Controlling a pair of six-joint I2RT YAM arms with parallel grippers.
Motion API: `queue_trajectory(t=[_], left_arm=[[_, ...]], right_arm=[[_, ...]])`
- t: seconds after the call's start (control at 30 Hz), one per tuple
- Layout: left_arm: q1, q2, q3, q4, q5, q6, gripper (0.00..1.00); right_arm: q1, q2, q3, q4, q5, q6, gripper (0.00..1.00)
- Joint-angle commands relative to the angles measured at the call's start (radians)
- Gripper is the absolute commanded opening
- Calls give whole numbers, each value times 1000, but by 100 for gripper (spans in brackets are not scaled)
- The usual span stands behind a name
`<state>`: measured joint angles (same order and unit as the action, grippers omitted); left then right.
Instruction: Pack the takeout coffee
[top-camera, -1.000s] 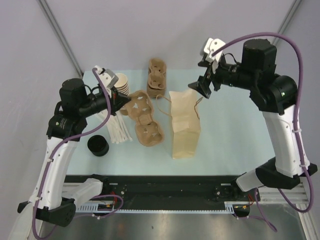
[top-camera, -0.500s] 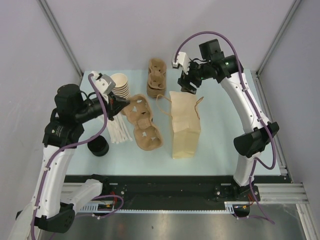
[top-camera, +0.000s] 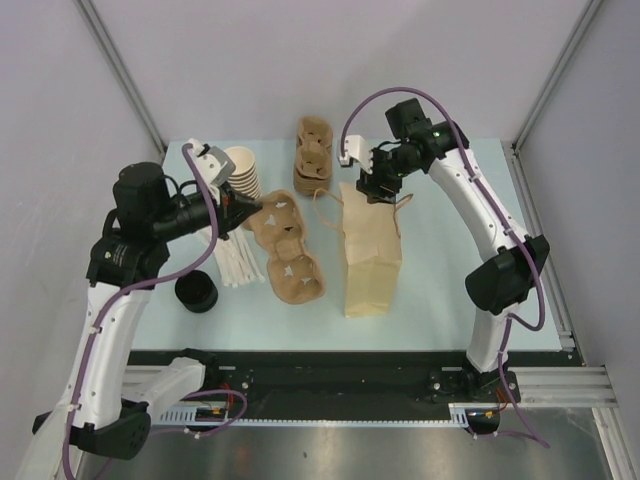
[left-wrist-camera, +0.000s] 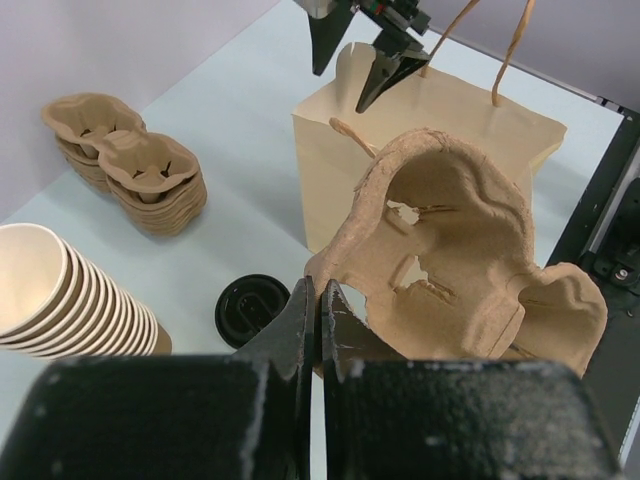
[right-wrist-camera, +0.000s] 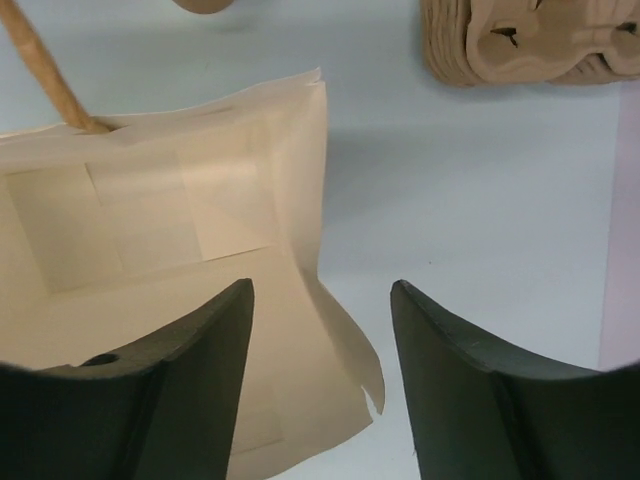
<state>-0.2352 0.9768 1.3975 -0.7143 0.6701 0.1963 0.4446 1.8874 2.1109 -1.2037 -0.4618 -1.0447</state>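
Takeout coffee: no small brown ribbed paper cup with a black lid on it can be made out in any view, so I cannot tell where it stands.
Likely parts: a stack of lidless brown paper cups with cream insides (left-wrist-camera: 60, 290) sits at the lower left of the left wrist view. Just right of it, a single round black plastic lid (left-wrist-camera: 248, 305) lies on the pale blue worktop (top-camera: 450, 270). Whether a cup sits under that lid is hidden.
Black round lump (top-camera: 197, 291): left of centre in the top view and too dark to read, probably lids.
Left gripper (left-wrist-camera: 318, 296): the jaws are clenched on the thin rim of a moulded brown pulp cup carrier (left-wrist-camera: 470, 260), which is held tilted near the bag.
Right gripper (right-wrist-camera: 322, 292): the jaws are released and stand apart astride one wall at the mouth of the tan paper bag with twisted handles (top-camera: 372, 262). The bag stands at the centre of the top view, and nothing is gripped.
Handling, judged: a lidded paper cup is light and its wall dents under a hard squeeze. The ribs give friction, but the lid is slick and may pop off.
Where to hold, judged: across the ribbed wall, below the lid's rim, kept upright and never by the lid.
Carrier, judged: light and stiff, but brittle at its thin edges.
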Motion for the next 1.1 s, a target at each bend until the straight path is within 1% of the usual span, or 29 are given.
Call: queue_trajectory(t=[0.0, 0.03, 0.1, 0.13, 0.17, 0.23, 0.27, 0.37, 0.4, 0.47, 0.5, 0.53, 0.57, 0.6, 0.63, 0.67, 0.7, 0.73, 0.8, 0.83, 0.87, 0.9, 0.93, 0.97, 1.0, 1.03, 1.07], left_arm=[[5, 3, 84, -1, 36, 28, 0], [5, 6, 99, -1, 36, 23, 0], [5, 13, 156, 4, 29, 3, 0], [5, 13, 175, 28, 23, -6, 0], [5, 13, 213, 45, 2, -26, 0], [1, 17, 250, 96, -27, -40, 0], [-3, 19, 286, 113, -64, -49, 0], [-30, 19, 320, 199, -133, -35, 0], [-45, 14, 324, 243, -191, -28, 0], [-104, 7, 311, 286, -253, 15, 0], [-130, -7, 302, 326, -318, 43, 0], [-212, -18, 282, 341, -355, 84, 0], [-257, -30, 262, 364, -387, 160, 0], [-303, -42, 247, 407, -461, 201, 0], [-399, -59, 223, 423, -499, 239, 0], [-445, -62, 218, 435, -545, 311, 0], [-488, -63, 215, 450, -584, 340, 0], [-560, -67, 195, 460, -642, 366, 0], [-625, -79, 155, 510, -668, 465, 0], [-695, -85, 114, 527, -749, 506, 0], [-734, -96, 92, 547, -779, 585, 0], [-768, -98, 71, 600, -812, 623, 0], [-827, -101, 34, 619, -834, 661, 0], [-855, -99, 15, 644, -881, 733, 0], [-878, -96, -1, 689, -898, 764, 0], [-909, -95, -29, 705, -908, 785, 0], [-915, -95, -43, 711, -909, 814, 0]], right_arm=[[-7, 2, 15, 41, 28, 3, 56], [-7, -1, 21, 46, 32, 14, 39], [-7, -10, 46, 70, 43, 47, 18], [-4, -23, 53, 75, 48, 73, 4], [-3, -34, 60, 90, 54, 86, 0], [16, -71, 66, 102, 77, 113, 0], [25, -86, 61, 110, 90, 129, 0], [69, -154, 6, 168, 145, 175, 0], [80, -174, -12, 183, 152, 187, 0], [114, -221, -69, 223, 184, 216, 0], [127, -235, -89, 237, 201, 225, 0], [146, -246, -109, 254, 212, 238, 0], [155, -260, -112, 257, 231, 264, 0], [163, -263, -112, 257, 244, 279, 0], [178, -263, -105, 260, 256, 293, 0], [183, -266, -101, 257, 281, 307, 0], [186, -263, -97, 259, 293, 337, 0], [189, -261, -91, 253, 301, 348, 0], [194, -255, -78, 245, 324, 379, 0], [194, -254, -74, 233, 330, 390, 0], [195, -254, -69, 228, 331, 400, 0], [197, -254, -68, 222, 330, 414, 0], [197, -255, -68, 210, 328, 420, 0], [197, -257, -71, 207, 318, 426, 0], [197, -261, -77, 207, 313, 433, 0], [198, -266, -78, 204, 310, 440, 0], [197, -266, -80, 205, 305, 443, 0]])
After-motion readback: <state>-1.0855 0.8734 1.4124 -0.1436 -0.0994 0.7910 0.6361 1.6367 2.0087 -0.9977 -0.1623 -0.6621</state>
